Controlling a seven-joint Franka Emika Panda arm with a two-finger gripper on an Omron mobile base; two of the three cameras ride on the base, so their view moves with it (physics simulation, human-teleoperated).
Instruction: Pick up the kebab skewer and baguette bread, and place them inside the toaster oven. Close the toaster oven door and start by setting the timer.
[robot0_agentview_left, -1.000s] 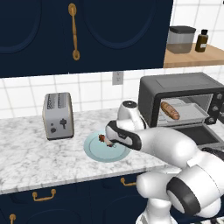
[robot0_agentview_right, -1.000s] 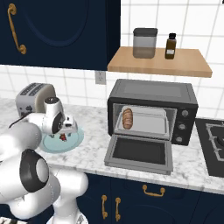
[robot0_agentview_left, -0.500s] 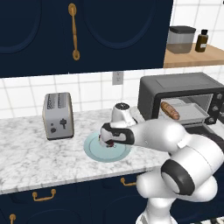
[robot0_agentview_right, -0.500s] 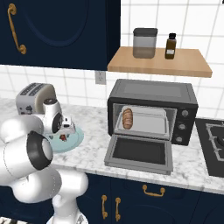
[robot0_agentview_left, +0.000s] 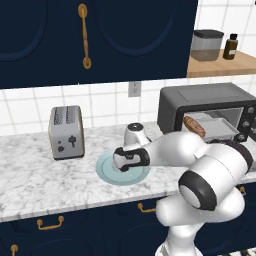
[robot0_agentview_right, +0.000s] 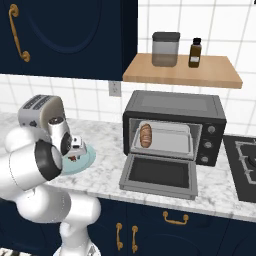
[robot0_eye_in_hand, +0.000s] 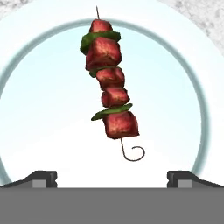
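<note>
The kebab skewer (robot0_eye_in_hand: 109, 83), red meat chunks with green pieces on a thin stick, lies on the pale blue plate (robot0_eye_in_hand: 43, 109). My gripper (robot0_eye_in_hand: 112, 177) hangs open straight above it, fingertips (robot0_eye_in_hand: 41, 177) apart at either side, touching nothing. From the left base view my hand covers the middle of the plate (robot0_agentview_left: 106, 172). The baguette bread (robot0_agentview_right: 145, 135) lies on the rack inside the toaster oven (robot0_agentview_right: 175, 105). The toaster oven door (robot0_agentview_right: 159, 175) is folded down flat and open. In the left base view the baguette bread (robot0_agentview_left: 194, 126) shows inside the toaster oven (robot0_agentview_left: 200, 100).
A silver two-slot toaster (robot0_agentview_left: 66, 132) stands left of the plate. The oven's knobs (robot0_agentview_right: 210, 145) sit on its right side. A stove top (robot0_agentview_right: 245, 165) lies at the far right. Above the oven a wooden shelf (robot0_agentview_right: 180, 75) carries a jar and a bottle.
My hand has moved slightly down over the plate. It now hides the skewer in the left base view. The gripper stayed open.
</note>
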